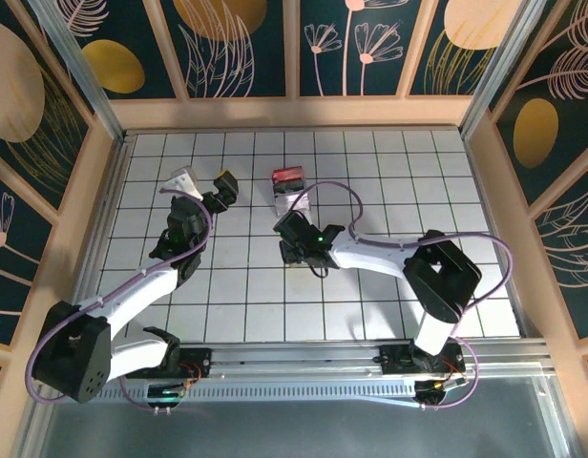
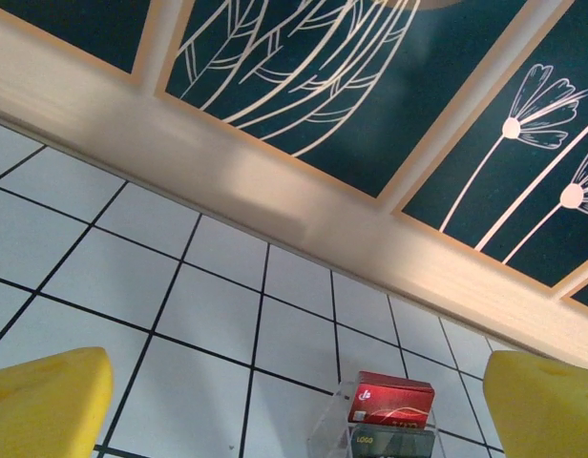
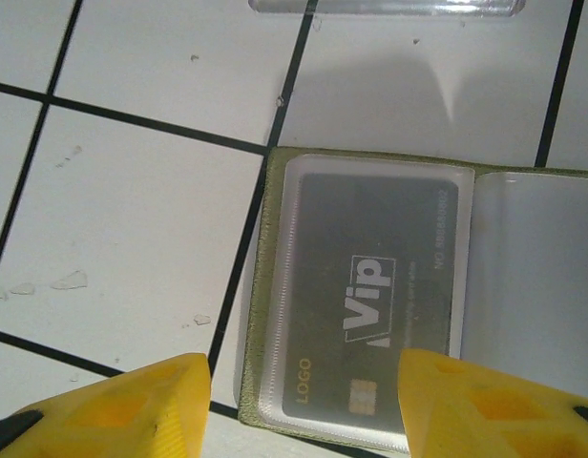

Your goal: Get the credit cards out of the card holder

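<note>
**Card holder, open, one card sleeved**

Olive-green folding card holder (image 3: 261, 286) lay open on the white tiled counter (image 3: 132, 191), with a dark grey "VIP" credit card (image 3: 380, 296) inside its clear sleeve. The right gripper (image 3: 304, 386) straddled the holder's edge, jaws apart. The left gripper (image 2: 294, 405) stood left of the holder, jaws wide apart.

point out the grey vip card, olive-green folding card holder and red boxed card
grey vip card (image 3: 370, 286), right wrist view, face centre
olive-green folding card holder (image 3: 533, 277), right wrist view, clear right pocket
red boxed card (image 2: 391, 401), left wrist view, front face

Bare tiles (image 3: 132, 210) lie free left of the open wallet (image 3: 533, 267); a clear box (image 3: 380, 6) stands just beyond it.
</note>
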Robot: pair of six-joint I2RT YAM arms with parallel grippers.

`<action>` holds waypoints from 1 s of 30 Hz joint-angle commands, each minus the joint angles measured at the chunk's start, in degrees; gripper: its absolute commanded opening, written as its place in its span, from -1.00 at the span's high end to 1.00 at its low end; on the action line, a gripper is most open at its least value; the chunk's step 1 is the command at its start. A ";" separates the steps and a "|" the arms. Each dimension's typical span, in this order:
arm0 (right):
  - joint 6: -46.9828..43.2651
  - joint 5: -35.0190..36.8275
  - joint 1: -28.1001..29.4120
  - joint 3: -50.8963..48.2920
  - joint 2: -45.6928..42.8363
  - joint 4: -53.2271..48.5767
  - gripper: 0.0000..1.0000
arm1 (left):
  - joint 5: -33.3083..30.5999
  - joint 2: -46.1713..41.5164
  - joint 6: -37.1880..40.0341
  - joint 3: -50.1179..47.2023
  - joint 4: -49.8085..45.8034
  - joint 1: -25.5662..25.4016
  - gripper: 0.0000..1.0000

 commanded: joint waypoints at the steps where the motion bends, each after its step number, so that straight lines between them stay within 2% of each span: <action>1: -0.72 1.73 0.32 2.15 2.07 -3.64 -0.09 | -2.02 0.49 -0.90 -0.44 1.87 0.33 -0.98; 12: -0.09 2.98 0.26 3.74 5.01 -5.59 -0.24 | -2.46 1.89 -0.57 -0.27 1.15 0.33 -0.98; 21: 0.75 5.78 0.24 4.21 6.24 -7.09 -0.24 | -2.51 2.60 -0.29 0.07 0.23 0.32 -0.98; 30: 0.71 3.70 0.34 3.71 6.61 -5.86 -0.25 | -2.38 2.83 -0.42 0.17 0.02 0.32 -0.98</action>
